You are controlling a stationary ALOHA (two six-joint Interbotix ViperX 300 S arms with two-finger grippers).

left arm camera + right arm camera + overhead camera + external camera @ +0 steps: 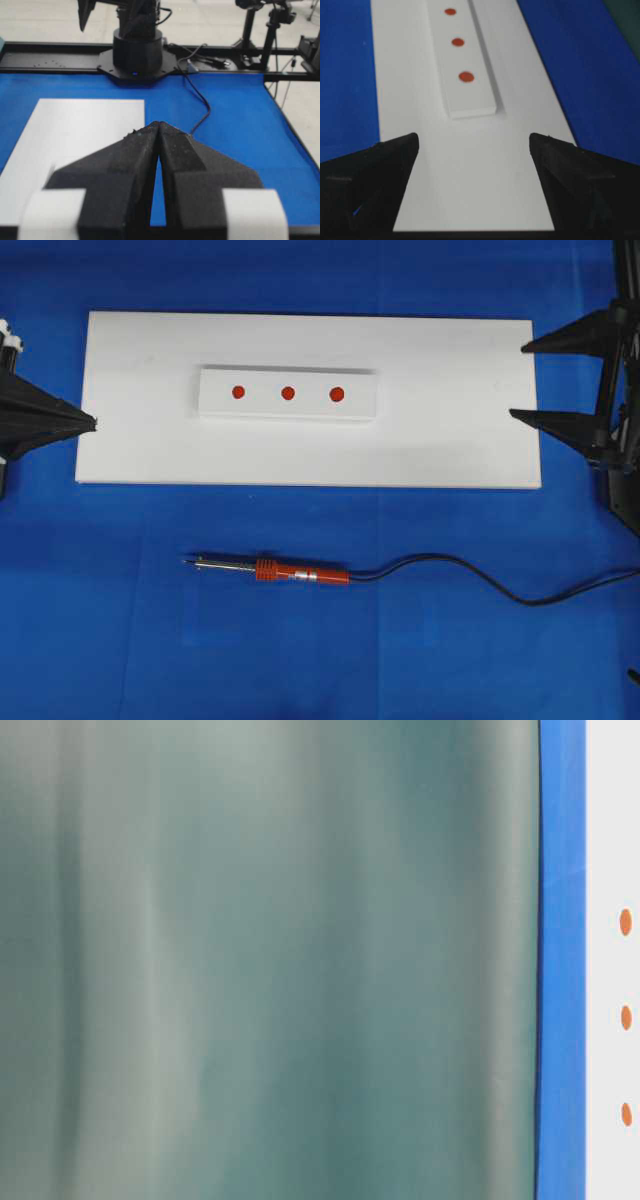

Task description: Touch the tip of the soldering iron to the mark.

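One tool to handle: the soldering iron [272, 571] lies flat on the blue desk [120, 640] near the front edge, well apart from both arms, tip pointing toward the left edge in the overhead view, black cord [480, 580] trailing off toward the right edge. Judged light and rigid, thin metal shaft [222, 563] probably slick and too narrow to pinch well; the red-orange handle [305, 574] is the place to take it, around the ribbed collar close to the shaft so the tip stays steerable. Cord looks limp but could drag or twist the iron when lifted. Behind it, toward the middle of the desk, the white board [130, 450] carries a raised white strip [215, 405] with three red marks [287, 393] in a row; which mark is meant can't be told. Left gripper [85, 423] sits at the board's left edge, fingers pressed together, empty, confirmed in its wrist view [158, 131]. Right gripper [520, 380] is at the board's right edge, fingers spread wide, empty, framing the strip in its wrist view [474, 142]. Table-level view mostly blocked by a blurry green surface. Nothing grasped yet; pickup not started.
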